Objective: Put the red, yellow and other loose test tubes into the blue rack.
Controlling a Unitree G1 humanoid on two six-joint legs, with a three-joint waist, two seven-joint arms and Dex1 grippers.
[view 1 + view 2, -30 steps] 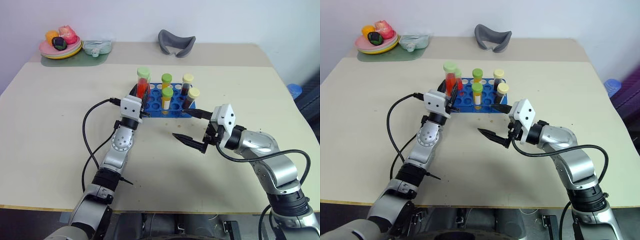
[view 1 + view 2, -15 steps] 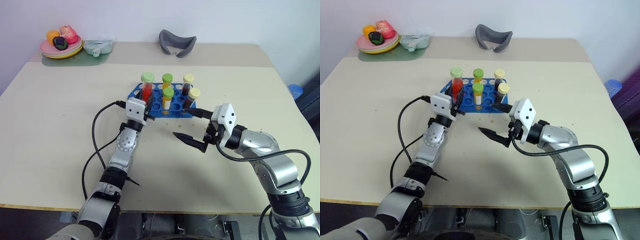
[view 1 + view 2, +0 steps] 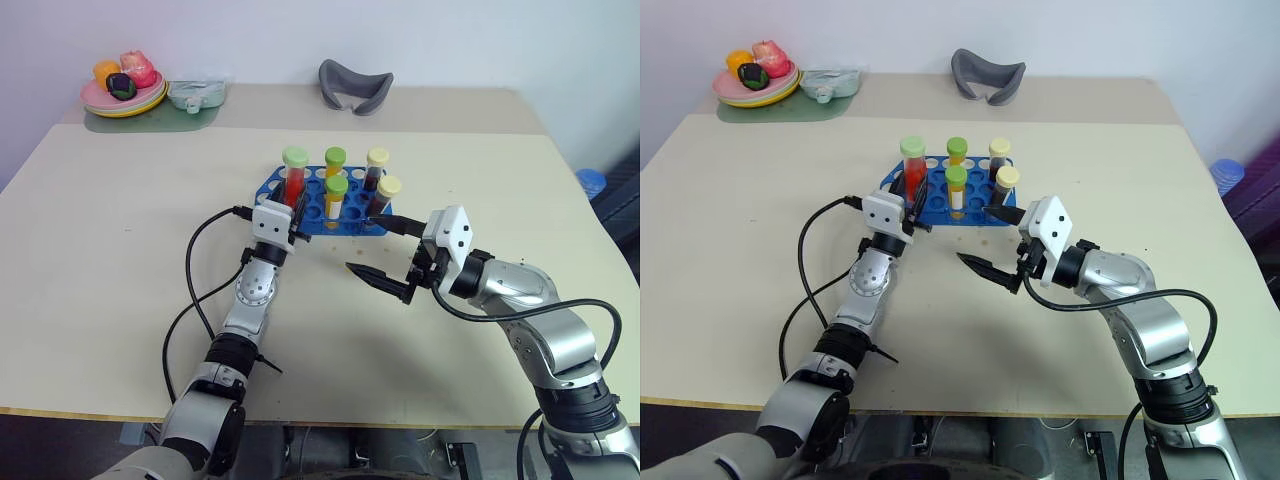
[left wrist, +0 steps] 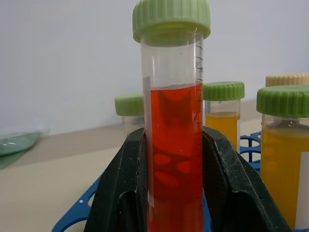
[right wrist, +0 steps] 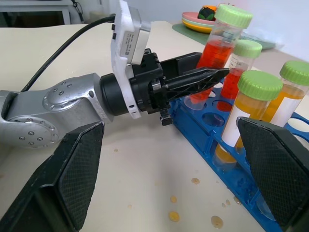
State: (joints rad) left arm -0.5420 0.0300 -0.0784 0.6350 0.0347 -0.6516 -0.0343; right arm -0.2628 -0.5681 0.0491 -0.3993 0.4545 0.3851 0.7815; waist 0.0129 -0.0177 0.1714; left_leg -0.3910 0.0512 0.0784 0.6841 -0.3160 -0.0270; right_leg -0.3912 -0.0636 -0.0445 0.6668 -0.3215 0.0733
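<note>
Your left pincer pinches the red tube upright, its tip down in the blue rack at the front-left corner, likely to seat it squarely, while your right pincer hangs spread wide over the table, just beside the rack.

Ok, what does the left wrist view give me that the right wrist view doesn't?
Left wrist: the fingers pressed on both sides of the red tube, with its scale marks and liquid level close up. Right wrist: the left gripper from the side, empty holes in the rack, orange drips on the table, and the right gripper open. Both: the red tube, the green-capped yellow tubes and the rack.
</note>
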